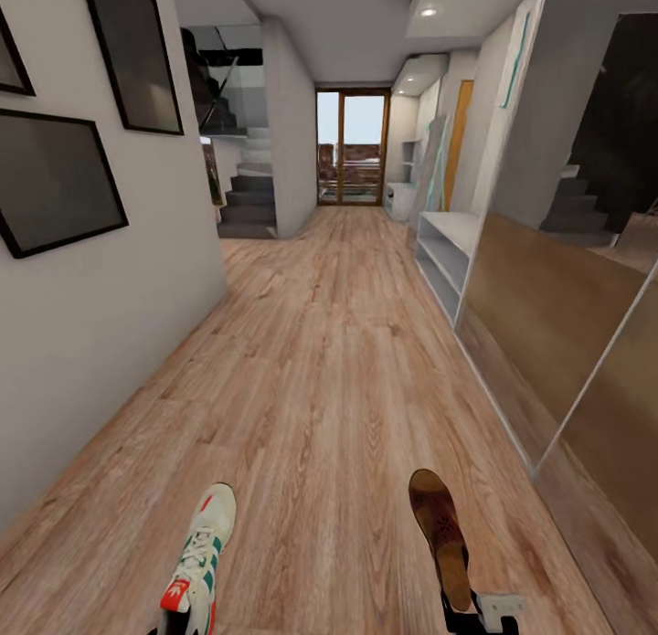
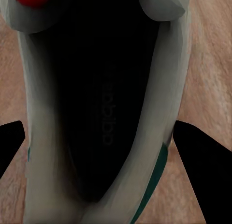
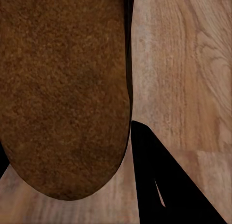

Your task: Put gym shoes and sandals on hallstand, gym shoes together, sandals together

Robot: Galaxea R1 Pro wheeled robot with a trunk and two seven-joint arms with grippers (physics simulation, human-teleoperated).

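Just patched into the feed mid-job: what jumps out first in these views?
Two shoes carried at the bottom of the head view: a white sneaker with green stripes in the left gripper, a brown sandal in the right gripper. Ahead, a long wood floor runs to a glass door. A pale low shelf unit stands along the right wall, dark picture frames hang on the left.
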